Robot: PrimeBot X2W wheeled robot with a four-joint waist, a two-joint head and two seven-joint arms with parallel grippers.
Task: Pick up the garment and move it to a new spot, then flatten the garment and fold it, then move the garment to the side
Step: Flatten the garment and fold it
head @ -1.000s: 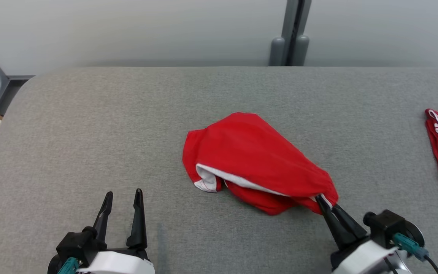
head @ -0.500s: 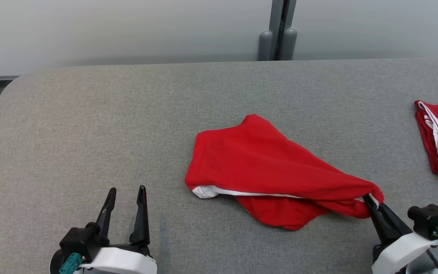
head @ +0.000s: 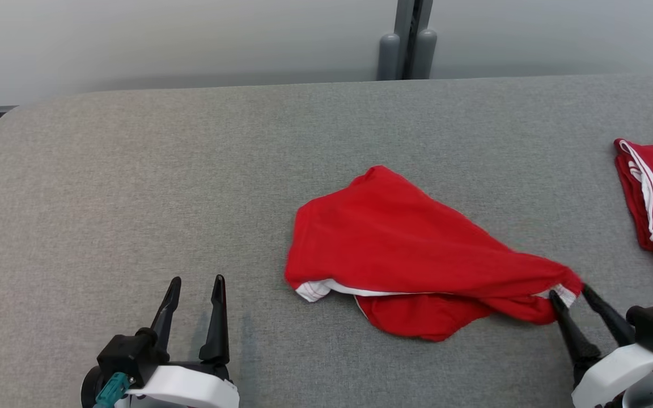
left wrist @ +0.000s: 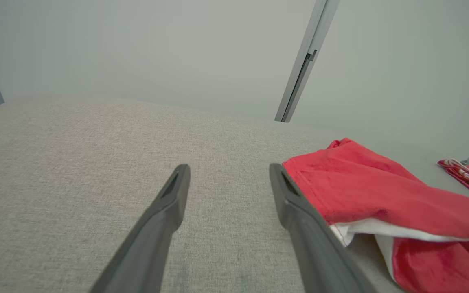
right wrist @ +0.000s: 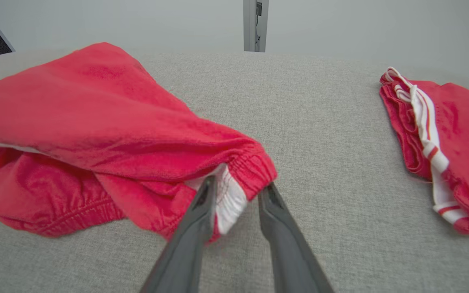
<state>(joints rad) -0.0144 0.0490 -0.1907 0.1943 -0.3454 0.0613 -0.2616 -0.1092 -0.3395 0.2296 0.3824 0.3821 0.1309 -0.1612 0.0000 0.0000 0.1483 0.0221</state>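
Right gripper [head: 568,289] fingers parted, waistband corner of red garment [head: 406,249] between tips (white elastic showing); left gripper [head: 198,277] spread over desk [head: 134,170], near left, apart from garment.

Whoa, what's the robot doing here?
A robot is working on red shorts lying crumpled on a grey table. Its right pincer sits at the shorts' stretchy corner, fingers parted around it. Its left pincer is open and empty, off to the side. A second red garment lies farther right.
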